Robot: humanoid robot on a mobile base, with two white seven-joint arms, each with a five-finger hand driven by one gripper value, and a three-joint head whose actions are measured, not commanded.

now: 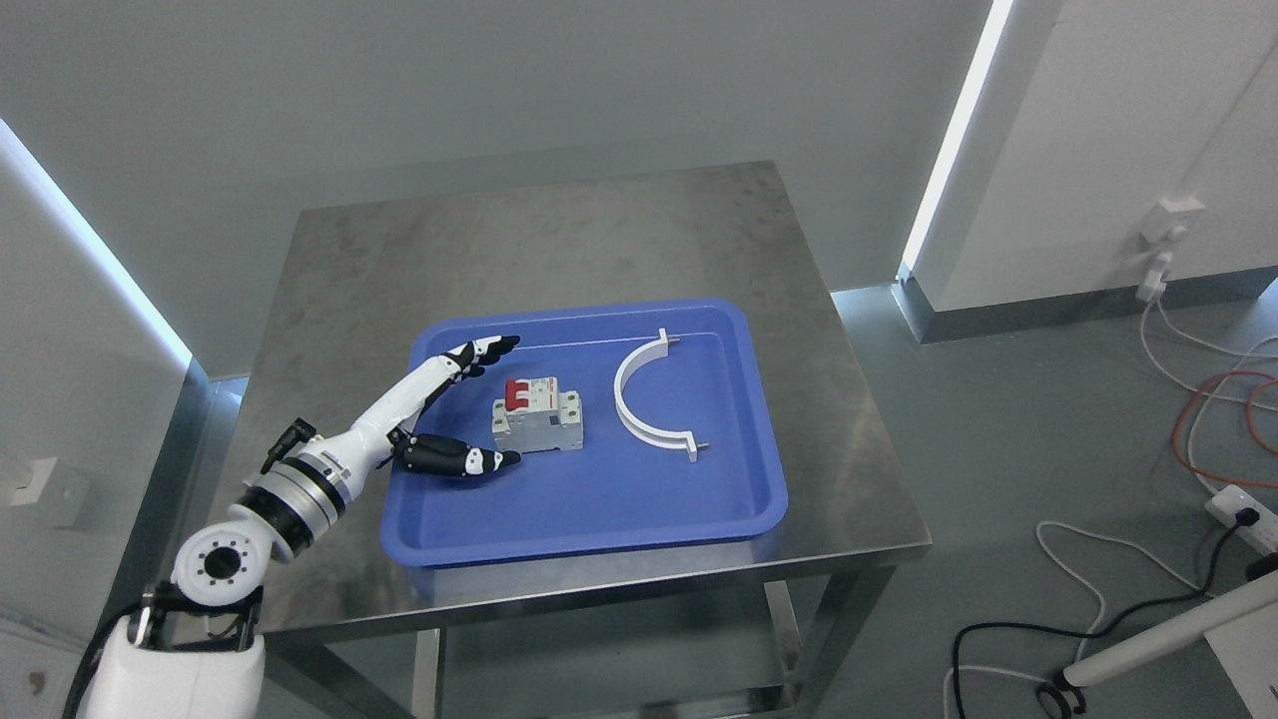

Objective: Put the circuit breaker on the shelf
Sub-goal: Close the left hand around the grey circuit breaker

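Left arm enters from lower left; left hand (pixel 454 409) over the left part of the blue tray (pixel 599 519); fingers (pixel 484 350) spread wide above, thumb (pixel 464 460) below, nothing held; the gap between them faces the circuit breaker (pixel 537 414), thumb tip just beside its lower-left corner, whether touching cannot be told.

Circuit breaker lies on the tray floor, left of tray centre, just right of the hand; grey-white body, red toggles (pixel 517 394) on the upper-left part of the face; long axis runs roughly left to right across the picture, slightly tilted; it appears to lie on its back with the toggles facing up towards the camera.

Risks, as judged: the tray floor looks smooth, so a one-sided touch from the thumb may push the breaker rightwards or spin it rather than trap it; fingers closing over the toggles could flip them or slide off their rounded tops; a pinch across the short side near one end may let the body pivot and drop on lifting.

Further right, a white half-ring clamp (pixel 639 399) lies in the tray, well apart from the breaker; a shoved breaker could slide towards it.

Tray sits on a steel table (pixel 849 479); no shelf is visible, so the carry may be long and a weak grip would matter.

Right hand not seen; cables (pixel 1098 599) lie on the floor at far right.
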